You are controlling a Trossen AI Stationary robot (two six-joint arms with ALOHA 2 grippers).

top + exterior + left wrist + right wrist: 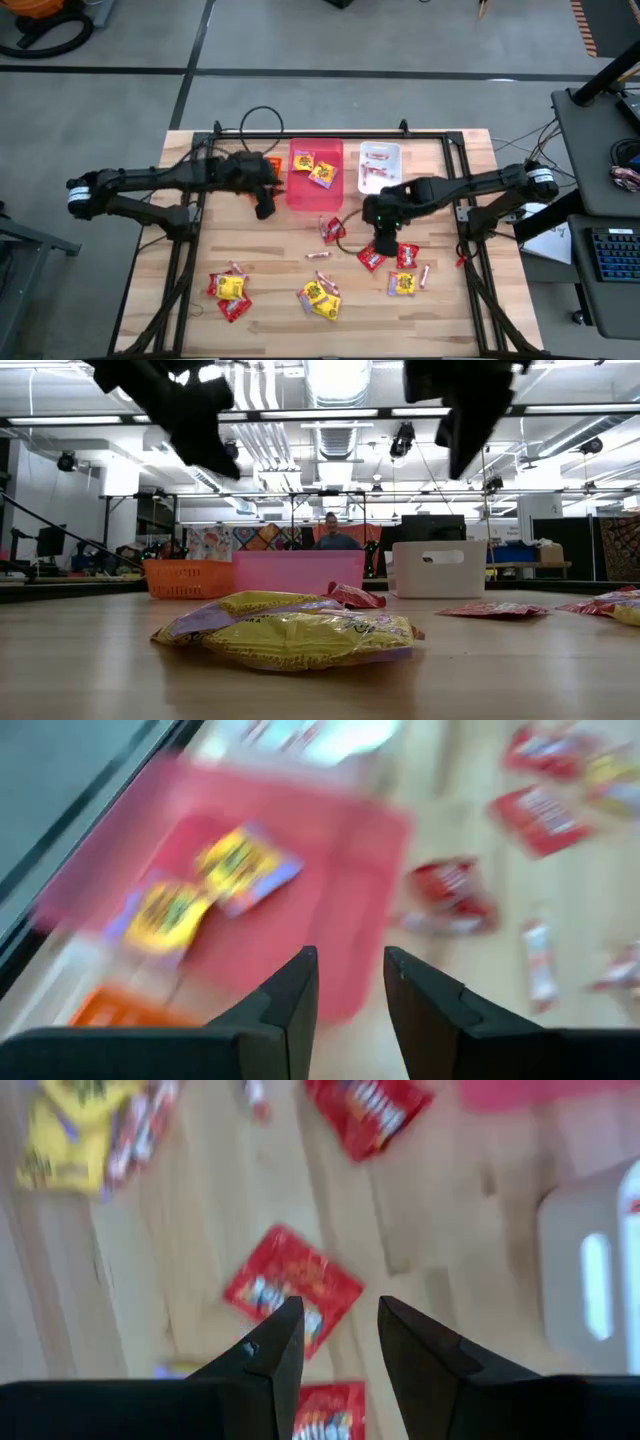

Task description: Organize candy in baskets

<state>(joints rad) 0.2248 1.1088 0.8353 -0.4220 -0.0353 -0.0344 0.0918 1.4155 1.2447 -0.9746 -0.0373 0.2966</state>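
Yellow packets (322, 298) and red packets (372, 258) are scattered over the near half of the counter (270, 300). The right gripper (384, 243), parted and empty, is held above a red packet. Farther back, the left gripper (264, 207), parted and empty, is seen beside the pink basket (316, 187), in which two yellow packets lie.

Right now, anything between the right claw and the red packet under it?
Nothing visible. The right claw hangs open above the red packet, with only bare table between them. The nearest other candy lies off to the side, and the white basket stands clear. The left claw is away beside the pink basket.
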